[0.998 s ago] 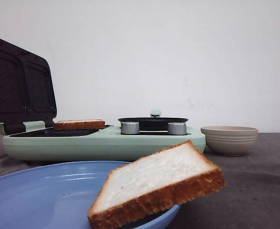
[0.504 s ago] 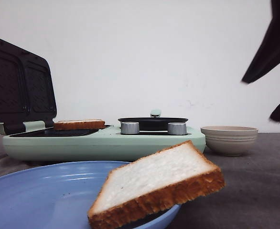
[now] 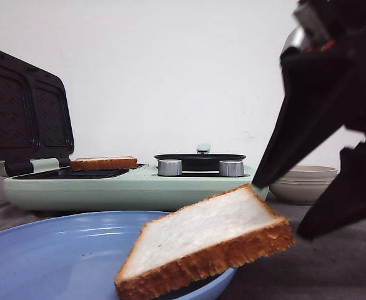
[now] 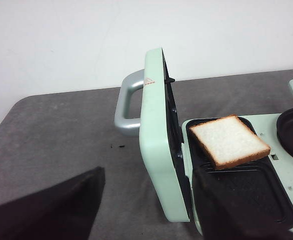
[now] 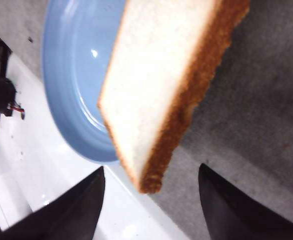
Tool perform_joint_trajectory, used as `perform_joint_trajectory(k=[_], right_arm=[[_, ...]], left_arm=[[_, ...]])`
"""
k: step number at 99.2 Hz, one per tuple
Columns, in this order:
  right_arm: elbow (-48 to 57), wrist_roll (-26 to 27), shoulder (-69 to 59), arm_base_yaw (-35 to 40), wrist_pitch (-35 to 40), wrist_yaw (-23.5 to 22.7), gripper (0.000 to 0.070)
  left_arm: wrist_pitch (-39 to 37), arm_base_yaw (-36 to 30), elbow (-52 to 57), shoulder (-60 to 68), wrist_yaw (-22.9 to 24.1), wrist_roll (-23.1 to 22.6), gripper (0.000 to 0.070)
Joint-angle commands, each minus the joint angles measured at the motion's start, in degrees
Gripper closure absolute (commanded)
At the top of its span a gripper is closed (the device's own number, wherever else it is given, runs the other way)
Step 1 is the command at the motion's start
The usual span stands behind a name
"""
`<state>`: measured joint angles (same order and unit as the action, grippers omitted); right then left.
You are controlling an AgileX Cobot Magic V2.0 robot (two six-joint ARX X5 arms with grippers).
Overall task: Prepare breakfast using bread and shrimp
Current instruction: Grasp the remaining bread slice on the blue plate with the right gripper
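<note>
Front view: the right gripper [image 3: 298,203] has swung down beside the bread slice [image 3: 205,244] on the blue plate [image 3: 52,256], fingers spread wide, empty. Its upper body is cut off. Left gripper [image 4: 146,210] fingers wide too, bases cropped.

The round pale-blue plate [image 3: 58,250] runs off the front view's left and lower edges, and the near slice of white bread [image 3: 202,240] covers its right rim. The black right gripper [image 3: 301,206] hides the left part of the beige ribbed bowl [image 3: 308,184] and is itself cut by the right edge. The mint-green sandwich maker's dark open lid [image 3: 24,109] is clipped at the left edge. In the left wrist view, only blurred dark fingers [image 4: 51,210] show
</note>
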<state>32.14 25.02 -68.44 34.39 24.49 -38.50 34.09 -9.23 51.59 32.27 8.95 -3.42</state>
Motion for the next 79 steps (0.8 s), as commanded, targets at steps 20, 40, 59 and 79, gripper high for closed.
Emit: perform_joint_trajectory(k=[20,40,59,79], right_arm=[[0.0,0.8,-4.2,1.7,-4.2,-0.7,0.034],[0.0,1.3,-6.1,2.3,-5.3,-1.1,0.0477],[0.0,1.0,-6.0,2.6,-5.5,-1.2,0.0699],[0.1,1.1,-5.7,2.6,-8.2,-4.6,0.0699]], left_arm=[[-0.7,0.0,0.4,0.2,-0.2,0.5,0.0386],[-0.8,0.0,0.4,0.2,-0.2,0.5,0.0386],[-0.7,0.0,0.4,0.2,-0.2,0.5,0.0386],[-0.7,0.0,0.4,0.2,-0.2,0.5,0.0387]])
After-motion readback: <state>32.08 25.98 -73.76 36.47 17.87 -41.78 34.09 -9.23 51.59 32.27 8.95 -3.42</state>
